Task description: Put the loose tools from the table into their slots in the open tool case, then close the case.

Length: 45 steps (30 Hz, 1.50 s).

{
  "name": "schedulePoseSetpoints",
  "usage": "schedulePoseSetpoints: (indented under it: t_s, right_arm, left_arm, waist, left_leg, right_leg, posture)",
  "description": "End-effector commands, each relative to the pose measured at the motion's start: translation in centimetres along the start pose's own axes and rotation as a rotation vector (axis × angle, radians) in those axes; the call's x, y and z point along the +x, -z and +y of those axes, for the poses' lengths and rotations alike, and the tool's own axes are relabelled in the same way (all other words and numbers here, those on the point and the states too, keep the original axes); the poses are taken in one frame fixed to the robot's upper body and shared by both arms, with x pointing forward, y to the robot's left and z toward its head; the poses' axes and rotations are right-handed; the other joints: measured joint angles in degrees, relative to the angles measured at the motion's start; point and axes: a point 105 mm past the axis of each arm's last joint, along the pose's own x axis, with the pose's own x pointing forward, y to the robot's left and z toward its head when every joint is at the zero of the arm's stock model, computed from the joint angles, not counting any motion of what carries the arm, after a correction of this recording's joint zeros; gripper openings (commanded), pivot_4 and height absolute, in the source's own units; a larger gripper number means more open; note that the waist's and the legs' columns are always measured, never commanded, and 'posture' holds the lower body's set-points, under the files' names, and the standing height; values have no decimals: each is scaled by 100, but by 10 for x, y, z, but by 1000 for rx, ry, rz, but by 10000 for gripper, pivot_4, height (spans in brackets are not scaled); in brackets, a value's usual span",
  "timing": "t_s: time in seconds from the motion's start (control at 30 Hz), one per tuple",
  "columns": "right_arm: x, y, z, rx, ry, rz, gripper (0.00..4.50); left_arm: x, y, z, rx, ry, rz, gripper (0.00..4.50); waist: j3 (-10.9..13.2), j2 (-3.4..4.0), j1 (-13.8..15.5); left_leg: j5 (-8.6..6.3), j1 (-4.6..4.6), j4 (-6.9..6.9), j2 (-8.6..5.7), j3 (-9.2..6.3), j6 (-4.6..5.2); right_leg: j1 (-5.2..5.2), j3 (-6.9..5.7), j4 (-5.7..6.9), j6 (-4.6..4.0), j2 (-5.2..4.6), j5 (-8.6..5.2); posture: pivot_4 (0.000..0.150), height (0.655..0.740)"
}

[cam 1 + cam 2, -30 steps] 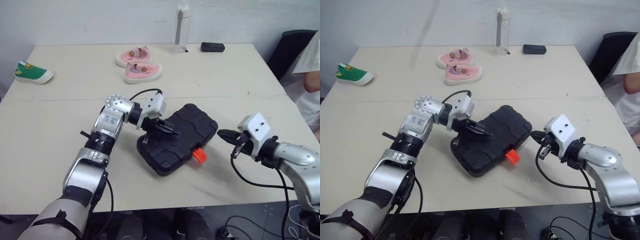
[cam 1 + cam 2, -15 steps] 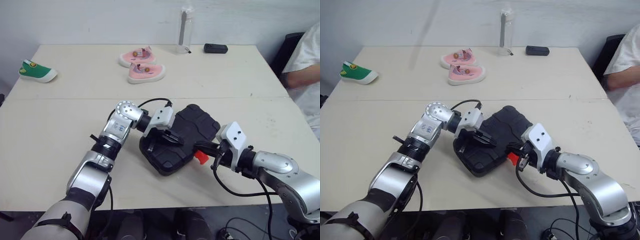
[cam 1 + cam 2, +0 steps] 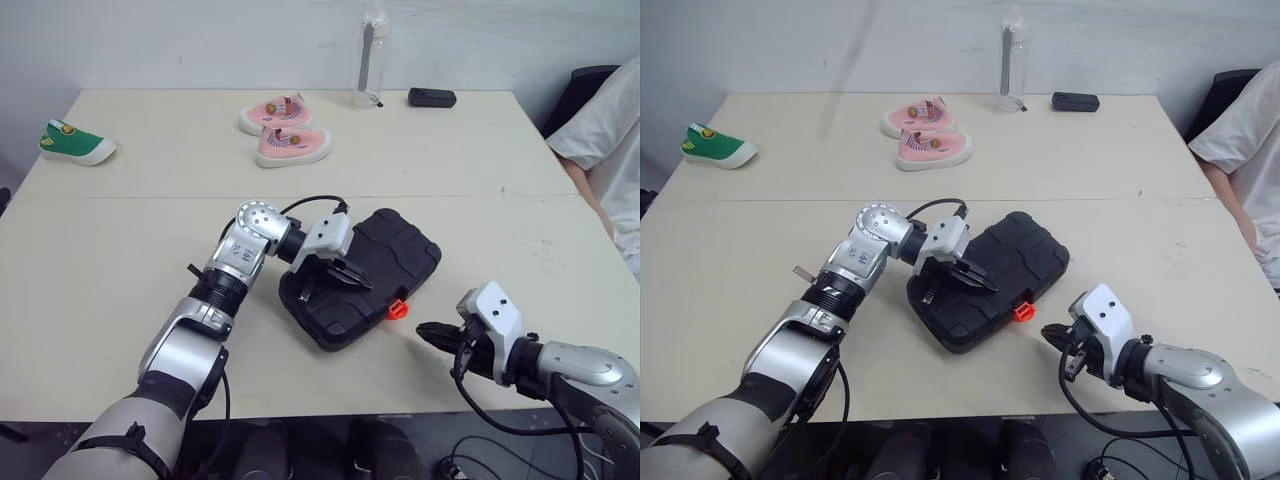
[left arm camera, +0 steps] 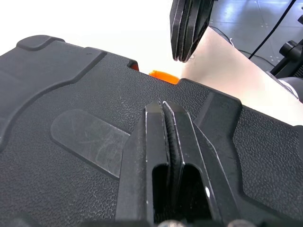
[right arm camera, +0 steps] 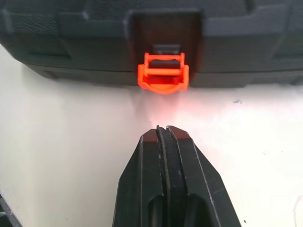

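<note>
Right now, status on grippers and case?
Left gripper shut, over the case. Right gripper shut, off the case, facing its orange latch. Lid down. Nothing between.

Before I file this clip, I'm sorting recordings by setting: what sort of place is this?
Probably an office or lab room used for robot trials: a plain pale table, a closed black tool case among unrelated props like pink children's shoes and a water bottle, and a person alongside.

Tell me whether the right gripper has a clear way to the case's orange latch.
Probably yes: the right gripper, shut, points straight at the orange latch, with only bare table between.
</note>
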Motion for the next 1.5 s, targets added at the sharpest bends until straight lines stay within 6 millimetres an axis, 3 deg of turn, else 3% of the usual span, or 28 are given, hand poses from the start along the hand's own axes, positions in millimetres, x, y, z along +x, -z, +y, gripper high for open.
schedulePoseSetpoints:
  t_s: [0.03,0.27,0.57,0.77,0.87,0.9,1.0,1.1,1.23,1.27,1.37,1.5]
  right_arm:
    - [13,3,-3,2,22,-19,0]
    - [34,-9,-7,-7,27,-85,0]
    - [18,-62,0,-37,-52,-228,0]
    - [25,-63,-8,-63,-23,-188,0]
    - [21,-62,-8,-100,-24,-176,0]
    - [17,-64,-9,-104,-25,-181,0]
    - [-4,-71,-7,-107,-57,-218,10245]
    - [-38,-74,-2,-214,-136,-194,24527]
    - [-80,-82,-9,-276,-170,-168,44745]
    - [-87,-84,-11,-282,-175,-165,45000]
    - [-107,-88,-19,-303,-169,-140,45000]
    - [-120,-91,-32,-344,-128,-131,45000]
  left_arm:
    - [7,0,2,17,13,19,455]
    - [11,19,2,108,0,155,455]
    - [17,33,-3,188,18,229,455]
    - [22,32,-4,197,27,217,455]
    - [14,29,2,156,-23,202,455]
    - [7,28,4,134,-40,195,455]
    - [-21,22,2,40,-78,143,8887]
    - [-71,13,-1,-68,-191,95,21623]
    - [-137,-6,-27,-167,-293,49,40132]
    - [-149,-10,-34,-189,-315,45,44709]
    - [-190,-22,-64,-285,-392,29,44709]
    - [-237,-20,-101,-397,-541,89,44709]
  waist:
    - [0,0,5]
    - [0,1,0]
    - [-4,6,-19]
    - [-39,47,-28]
    - [-51,64,8]
    - [-51,64,5]
    - [-50,63,-37]
    - [-45,70,-103]
    - [-36,62,-180]
    - [-34,59,-164]
    - [-33,57,-136]
    - [-33,57,-151]
  left_leg:
    - [0,0,0,-1,0,0]
    - [0,-1,3,-3,1,1]
    - [-1,7,11,0,0,4]
    - [-2,12,7,8,3,4]
    - [-6,10,6,2,2,11]
    - [-7,7,6,0,1,14]
    - [-15,3,9,-6,6,27]
    - [-15,3,6,-3,8,28]
    - [-13,5,-15,11,6,21]
    - [-13,7,-17,12,4,19]
    - [-12,10,-12,7,1,18]
    - [-17,18,-9,1,1,24]
  right_leg:
    - [0,-1,1,0,1,0]
    - [0,0,1,2,0,1]
    - [4,6,1,3,-19,2]
    - [5,9,1,3,-16,2]
    - [6,3,1,3,-11,1]
    - [5,2,-1,3,-9,2]
    - [6,9,-4,11,-10,6]
    - [1,19,-6,15,-9,8]
    - [-9,30,-14,14,-1,8]
    - [-8,32,-15,14,0,8]
    - [0,35,-15,14,-9,8]
    - [7,51,-20,15,-20,8]
  posture:
    - [1500,7316]
    - [1500,7316]
    - [1500,7316]
    - [1500,7316]
    - [1500,7316]
    - [1500,7316]
    - [1500,7316]
    - [1500,7316]
    - [1500,7316]
    - [1500,7316]
    - [1500,7316]
    - [1500,7316]
